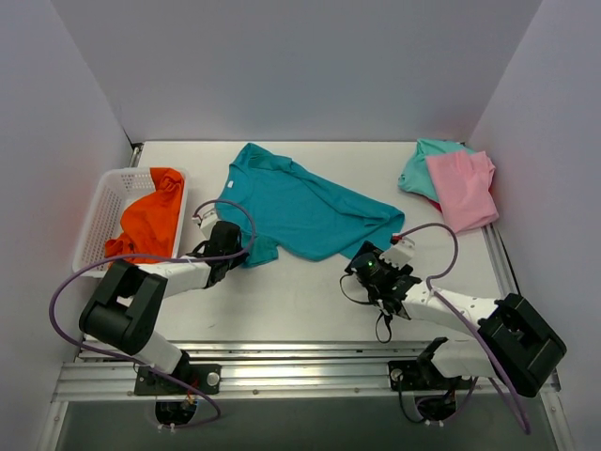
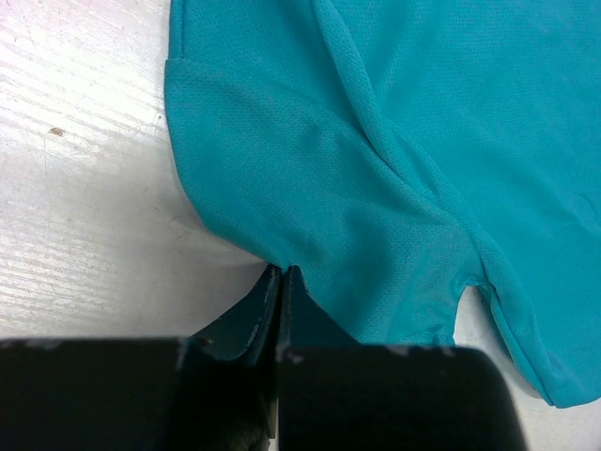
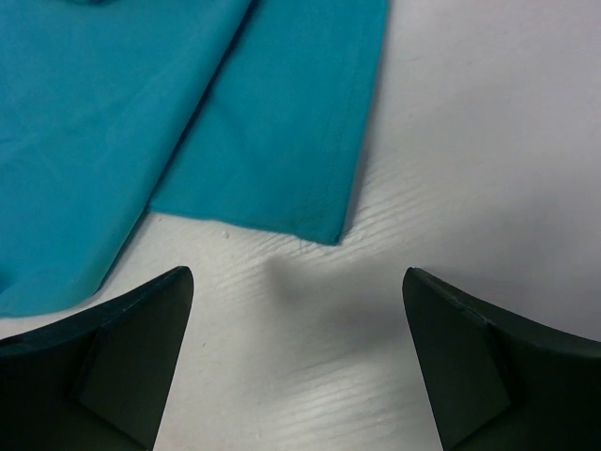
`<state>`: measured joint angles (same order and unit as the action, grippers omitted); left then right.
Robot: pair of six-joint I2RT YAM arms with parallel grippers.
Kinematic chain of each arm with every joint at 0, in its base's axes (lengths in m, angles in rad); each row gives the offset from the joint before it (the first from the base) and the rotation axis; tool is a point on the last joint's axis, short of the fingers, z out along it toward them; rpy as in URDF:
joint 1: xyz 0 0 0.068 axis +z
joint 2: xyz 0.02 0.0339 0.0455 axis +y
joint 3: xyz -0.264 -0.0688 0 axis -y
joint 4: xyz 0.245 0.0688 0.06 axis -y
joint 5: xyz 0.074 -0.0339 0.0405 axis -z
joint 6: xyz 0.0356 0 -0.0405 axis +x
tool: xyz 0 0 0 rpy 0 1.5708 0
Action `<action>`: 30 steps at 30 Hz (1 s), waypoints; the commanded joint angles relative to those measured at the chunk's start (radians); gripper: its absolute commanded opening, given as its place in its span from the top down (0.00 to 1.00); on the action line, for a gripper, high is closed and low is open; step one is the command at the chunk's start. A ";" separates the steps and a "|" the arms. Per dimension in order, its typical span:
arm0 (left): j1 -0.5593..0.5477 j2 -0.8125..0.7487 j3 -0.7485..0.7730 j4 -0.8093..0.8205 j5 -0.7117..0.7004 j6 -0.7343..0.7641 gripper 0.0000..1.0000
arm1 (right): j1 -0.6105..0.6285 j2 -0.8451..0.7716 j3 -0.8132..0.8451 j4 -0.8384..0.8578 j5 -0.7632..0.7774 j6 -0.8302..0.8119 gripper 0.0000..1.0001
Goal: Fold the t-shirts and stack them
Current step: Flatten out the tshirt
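The teal-blue t-shirt [image 1: 300, 207] lies spread in the middle of the table. My left gripper [image 1: 225, 246] is at its near-left sleeve. In the left wrist view the jaws [image 2: 282, 272] are pressed together, pinching the sleeve's hem [image 2: 310, 188]. My right gripper [image 1: 368, 268] is open and empty, low over the table just short of the shirt's near-right corner [image 3: 319, 221]; its fingertips [image 3: 174, 287] stand wide apart. A pink t-shirt [image 1: 460, 188] lies on a mint-green one [image 1: 423, 162] at the back right. An orange t-shirt [image 1: 150, 221] sits in the basket.
The white lattice basket [image 1: 105, 202] stands at the left edge of the table. White walls close in the left, back and right. Purple cables loop from both arms over the near part of the table.
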<state>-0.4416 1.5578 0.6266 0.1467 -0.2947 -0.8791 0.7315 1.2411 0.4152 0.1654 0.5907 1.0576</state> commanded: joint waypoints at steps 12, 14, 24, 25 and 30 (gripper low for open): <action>0.021 0.041 -0.033 -0.059 0.040 0.034 0.98 | -0.089 0.205 0.066 0.105 -0.029 -0.045 0.13; 0.023 0.044 -0.028 -0.056 0.040 0.035 0.98 | -0.089 0.219 0.073 0.117 -0.043 -0.045 0.14; 0.026 0.079 -0.025 -0.036 0.049 0.035 0.98 | -0.090 0.235 0.057 0.148 -0.051 -0.054 0.62; 0.026 0.079 -0.025 -0.036 0.049 0.035 0.98 | -0.092 0.235 0.056 0.152 -0.052 -0.056 0.66; 0.027 0.091 -0.030 -0.019 0.054 0.038 0.98 | -0.106 0.242 0.042 0.178 -0.072 -0.064 0.95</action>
<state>-0.4217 1.5948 0.6262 0.2283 -0.2588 -0.8703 0.6365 1.4708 0.4778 0.3481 0.5331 0.9905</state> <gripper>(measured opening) 0.039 0.088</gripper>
